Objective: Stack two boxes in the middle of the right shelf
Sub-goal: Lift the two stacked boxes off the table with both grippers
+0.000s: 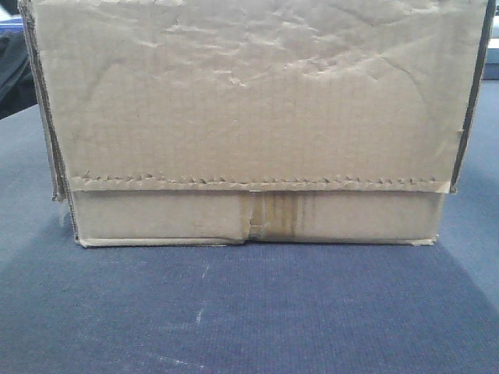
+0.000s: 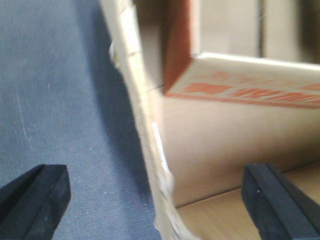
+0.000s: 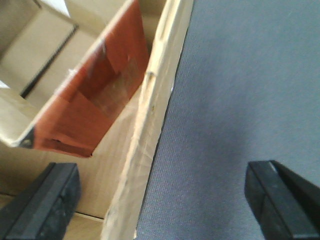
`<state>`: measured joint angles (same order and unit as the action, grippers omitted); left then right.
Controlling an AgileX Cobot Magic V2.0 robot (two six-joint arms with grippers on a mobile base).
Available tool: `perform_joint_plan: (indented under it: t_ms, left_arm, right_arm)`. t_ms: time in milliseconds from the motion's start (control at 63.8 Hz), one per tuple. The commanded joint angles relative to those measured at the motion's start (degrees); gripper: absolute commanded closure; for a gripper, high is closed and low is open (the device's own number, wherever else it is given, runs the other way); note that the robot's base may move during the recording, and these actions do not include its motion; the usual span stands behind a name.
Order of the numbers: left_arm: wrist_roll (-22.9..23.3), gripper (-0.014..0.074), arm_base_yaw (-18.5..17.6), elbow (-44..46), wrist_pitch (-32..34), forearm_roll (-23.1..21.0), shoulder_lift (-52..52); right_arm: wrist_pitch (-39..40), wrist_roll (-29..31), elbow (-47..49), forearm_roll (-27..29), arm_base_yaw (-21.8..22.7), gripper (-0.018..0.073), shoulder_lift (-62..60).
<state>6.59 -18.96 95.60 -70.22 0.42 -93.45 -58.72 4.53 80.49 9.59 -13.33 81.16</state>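
A cardboard box lies ahead of you: the box [image 1: 257, 117] sits on cloth [image 1: 249, 312], left gripper [image 2: 157, 192] and right gripper [image 3: 162, 187] spread wide astride its sides.

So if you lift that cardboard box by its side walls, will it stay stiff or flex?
Probably flexes some: the box has a wrinkled front flap, and its thin wall looks wavy between the left tool's open jaws. Not empty-light either, I'd guess: a smaller red-printed carton sits inside and may shift.
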Motion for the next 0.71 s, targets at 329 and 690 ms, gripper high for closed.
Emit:
perform_joint_plan:
  t_ms: [329,690]
  left_arm:
    - [3.0,0.0226,0.0,-0.2,2.5,2.8,-4.8]
    - [4.6,0.0708,0.0,-0.2,4.9,2.9,-4.8]
  right_arm:
    - [4.7,0.6,0.6,0.1,0.0,0.0012,8.1]
    - [4.6,0.6,0.6,0.1,0.0,0.0718,9.0]
